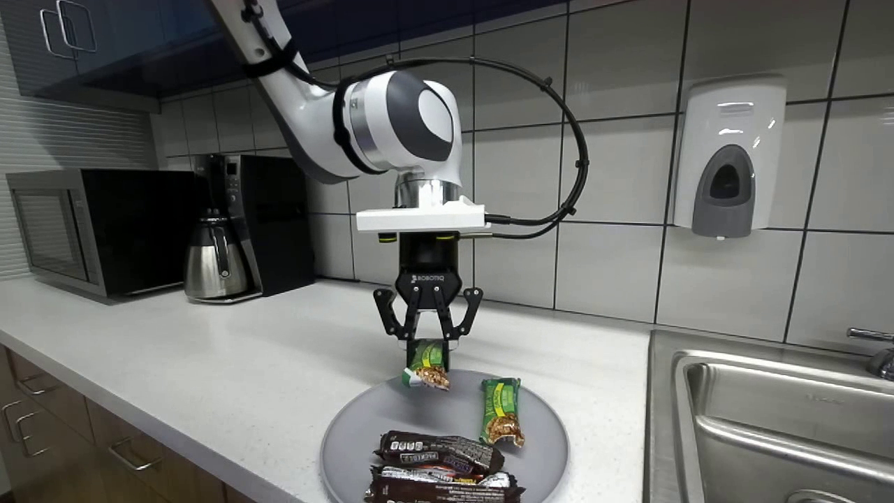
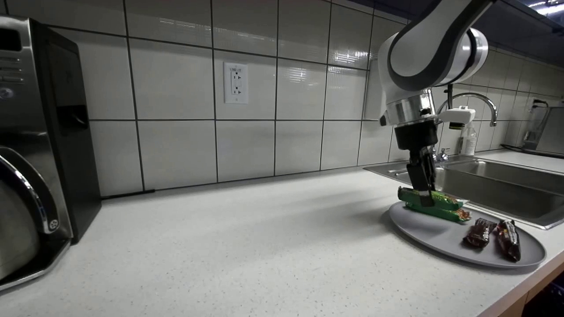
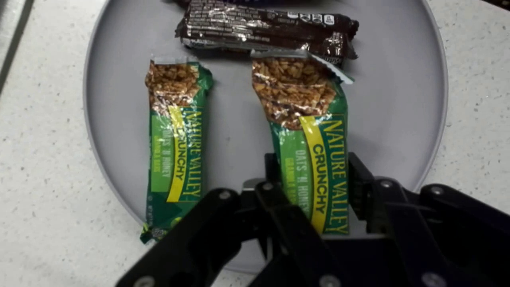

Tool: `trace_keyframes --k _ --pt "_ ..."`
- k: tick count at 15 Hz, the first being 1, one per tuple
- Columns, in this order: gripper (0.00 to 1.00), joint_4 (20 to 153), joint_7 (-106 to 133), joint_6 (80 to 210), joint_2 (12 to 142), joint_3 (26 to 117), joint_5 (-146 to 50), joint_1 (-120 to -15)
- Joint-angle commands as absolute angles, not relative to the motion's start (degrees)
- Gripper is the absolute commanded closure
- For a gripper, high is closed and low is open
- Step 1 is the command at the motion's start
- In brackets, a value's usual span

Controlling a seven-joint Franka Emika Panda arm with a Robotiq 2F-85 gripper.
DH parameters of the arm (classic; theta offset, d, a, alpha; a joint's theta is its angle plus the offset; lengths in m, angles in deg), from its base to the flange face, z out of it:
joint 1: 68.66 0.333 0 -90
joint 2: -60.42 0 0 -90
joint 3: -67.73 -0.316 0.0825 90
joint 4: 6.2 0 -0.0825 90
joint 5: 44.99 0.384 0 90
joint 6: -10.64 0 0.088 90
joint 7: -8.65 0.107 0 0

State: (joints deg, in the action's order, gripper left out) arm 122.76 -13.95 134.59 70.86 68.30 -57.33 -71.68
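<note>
**Jaws narrow, pinching green, oblong, glossy-wrapped granola bar (image 3: 310,147)**

Bar hangs above round grey plate (image 1: 353,440), toward its 12 o'clock in an exterior view. On plate: matching green wrapped bar (image 1: 501,411), 2 o'clock; dark-brown, glossy, oblong packets (image 1: 441,453) toward 6. Further: speckled white worktop (image 1: 237,363); rectangular steel sink (image 1: 775,398), 3 o'clock; tapered steel coffee jug (image 1: 215,262), 10.

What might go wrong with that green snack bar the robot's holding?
The held green bar might slip from the gripper, since its wrapper looks shiny and smooth. Moved sideways, it could perhaps knock the other green bar, which lies on the plate.
</note>
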Motion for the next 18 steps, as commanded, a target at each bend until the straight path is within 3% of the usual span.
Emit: trace_keyframes --k 1,18 --pt "0.83 126.30 -11.40 136.29 68.06 68.77 -58.50 -71.52" --pt "0.83 123.78 -9.44 139.89 74.60 69.26 -57.73 -71.70"
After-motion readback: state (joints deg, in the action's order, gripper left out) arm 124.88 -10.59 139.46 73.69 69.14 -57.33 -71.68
